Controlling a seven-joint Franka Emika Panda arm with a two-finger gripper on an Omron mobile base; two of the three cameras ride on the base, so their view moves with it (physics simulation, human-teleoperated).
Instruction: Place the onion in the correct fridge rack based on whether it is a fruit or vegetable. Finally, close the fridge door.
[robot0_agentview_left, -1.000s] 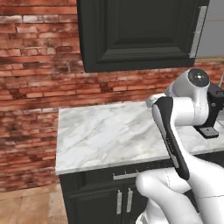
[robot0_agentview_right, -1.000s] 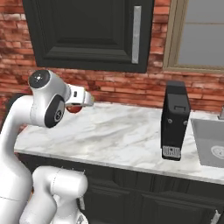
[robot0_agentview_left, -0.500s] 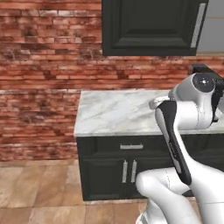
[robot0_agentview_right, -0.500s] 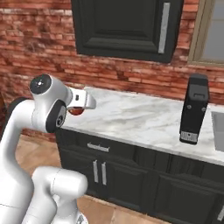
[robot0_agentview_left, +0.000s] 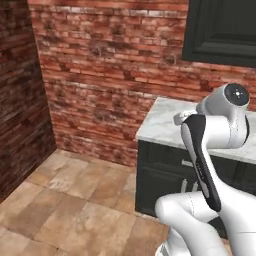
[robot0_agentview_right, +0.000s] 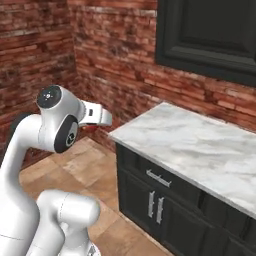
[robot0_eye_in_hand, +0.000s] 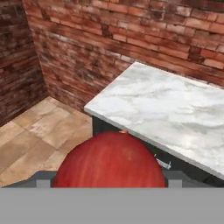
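onion: a smooth, glossy, deep-red ball (robot0_eye_in_hand: 109, 161) with faint lighter streaks running down its skin; in the hand view it sits low in the middle, right in front of the camera, just off the near corner of the table.
end effector: closed on the onion, which sits between the two dark finger tips (robot0_eye_in_hand: 41, 179) that show at its sides; in the right base view the white hand (robot0_agentview_right: 95, 114) reaches out from the arm, left of the table's corner, with a sliver of red just below it.
table: a flat slab of white marble with soft grey veins (robot0_eye_in_hand: 175, 109), square-cut and thin at the edge; its left corner comes to a clean point.
cabinets under the table: dark, almost black panelled fronts (robot0_agentview_right: 150, 200) with slim metal bar handles (robot0_agentview_right: 159, 178), one lying flat on a drawer and two standing upright on the doors below.
wall cupboard: a dark framed door (robot0_agentview_right: 210, 35) hung on the wall above the table.
walls: rough red-brown brick with pale mortar (robot0_agentview_left: 110, 75), meeting in a corner left of the table.
floor: large tan stone-look tiles (robot0_agentview_left: 65, 200), matt and mottled.
open room: left of the table's corner the floor runs bare to both brick walls; the table top is bare across what shows of it.
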